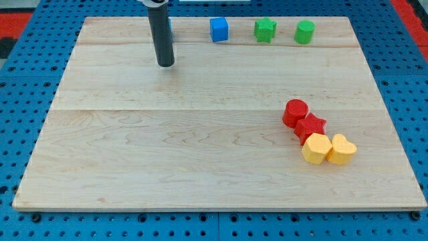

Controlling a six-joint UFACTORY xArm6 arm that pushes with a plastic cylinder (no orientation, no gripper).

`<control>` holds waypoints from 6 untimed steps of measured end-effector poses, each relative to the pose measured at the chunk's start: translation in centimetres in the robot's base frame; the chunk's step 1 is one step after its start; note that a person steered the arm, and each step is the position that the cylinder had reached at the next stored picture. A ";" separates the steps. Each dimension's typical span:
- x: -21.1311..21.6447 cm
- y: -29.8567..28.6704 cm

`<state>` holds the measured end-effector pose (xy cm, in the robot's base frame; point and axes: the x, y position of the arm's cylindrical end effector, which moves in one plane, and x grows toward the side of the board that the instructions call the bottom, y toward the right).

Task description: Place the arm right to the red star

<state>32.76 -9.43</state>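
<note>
The red star (311, 126) lies at the view's right, in a tight cluster. A red cylinder (295, 112) touches it at its upper left. A yellow block (316, 148) and a yellow heart (342, 149) sit just below it. My tip (165, 64) rests on the wooden board (200, 161) near the view's top left, far to the left of and above the red star. A bit of a blue block (170, 28) shows behind the rod, mostly hidden.
Along the view's top edge stand a blue cube (219, 29), a green star (265, 30) and a green cylinder (305, 31). A blue pegboard (408, 73) surrounds the board.
</note>
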 end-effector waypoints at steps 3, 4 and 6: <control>7.7 24.4; 9.1 29.5; 14.5 30.0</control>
